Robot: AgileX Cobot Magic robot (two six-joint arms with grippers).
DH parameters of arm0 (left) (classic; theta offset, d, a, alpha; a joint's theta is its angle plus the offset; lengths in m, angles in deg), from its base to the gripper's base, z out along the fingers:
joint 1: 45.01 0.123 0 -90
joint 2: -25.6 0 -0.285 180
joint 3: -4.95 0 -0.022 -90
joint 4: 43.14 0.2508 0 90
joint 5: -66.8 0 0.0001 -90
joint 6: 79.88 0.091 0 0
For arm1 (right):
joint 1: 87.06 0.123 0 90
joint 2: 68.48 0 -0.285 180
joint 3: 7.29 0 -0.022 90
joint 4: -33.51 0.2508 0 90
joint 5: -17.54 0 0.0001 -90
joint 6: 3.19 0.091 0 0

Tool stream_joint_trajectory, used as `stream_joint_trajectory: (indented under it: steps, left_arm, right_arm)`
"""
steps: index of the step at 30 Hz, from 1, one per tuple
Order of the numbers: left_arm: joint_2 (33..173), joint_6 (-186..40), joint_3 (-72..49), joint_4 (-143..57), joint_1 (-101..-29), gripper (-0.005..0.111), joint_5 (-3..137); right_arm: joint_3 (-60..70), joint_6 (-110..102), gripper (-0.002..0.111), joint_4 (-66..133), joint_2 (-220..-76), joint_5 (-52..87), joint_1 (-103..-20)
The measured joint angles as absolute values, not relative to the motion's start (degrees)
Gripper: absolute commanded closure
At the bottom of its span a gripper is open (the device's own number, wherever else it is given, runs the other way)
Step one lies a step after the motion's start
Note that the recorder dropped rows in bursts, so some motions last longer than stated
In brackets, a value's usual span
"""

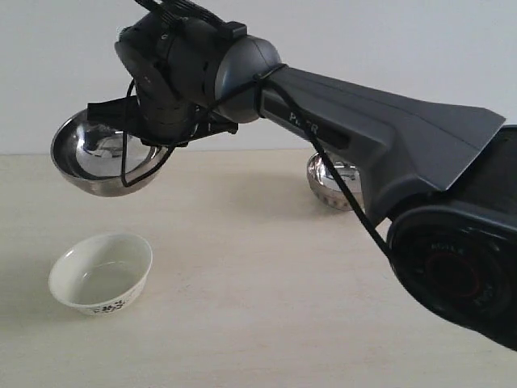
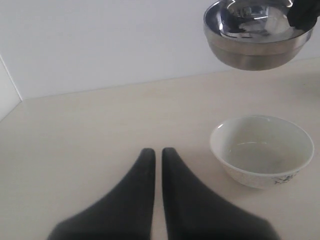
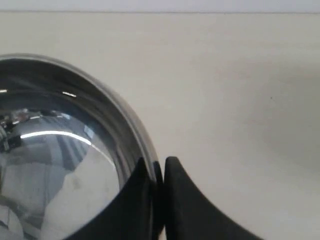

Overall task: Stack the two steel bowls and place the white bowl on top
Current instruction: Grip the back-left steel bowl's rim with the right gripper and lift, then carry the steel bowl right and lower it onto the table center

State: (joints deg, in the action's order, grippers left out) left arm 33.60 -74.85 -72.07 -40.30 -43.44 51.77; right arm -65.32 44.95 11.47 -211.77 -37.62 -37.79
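Observation:
My right gripper (image 1: 182,133) reaches across to the left and is shut on the rim of a plain-sided steel bowl (image 1: 97,162), holding it in the air, mouth tilted toward the camera. In the right wrist view one of the fingers (image 3: 142,200) is inside the steel bowl (image 3: 60,160) and one outside. The white bowl (image 1: 101,273) stands upright on the table below it. The second steel bowl (image 1: 333,184) sits farther back, partly hidden by the right arm. My left gripper (image 2: 157,151) is shut and empty, well above the table, about level with the right gripper, with the white bowl (image 2: 262,150) and the held steel bowl (image 2: 257,37) in its wrist view.
The pale wooden table (image 1: 258,323) meets a white wall at the back. The right arm's dark forearm (image 1: 380,137) and base (image 1: 460,267) fill the right side of the exterior view.

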Motion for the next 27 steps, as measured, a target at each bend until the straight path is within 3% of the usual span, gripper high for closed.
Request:
stream_joint_trajectory:
  steps: [27]
  left_arm:
    - [33.6,-74.9,-72.1,-40.3,-43.4,0.103,51.8]
  right_arm:
    - [-65.2,28.7,0.108,11.7,-198.6,-52.5,-33.9]
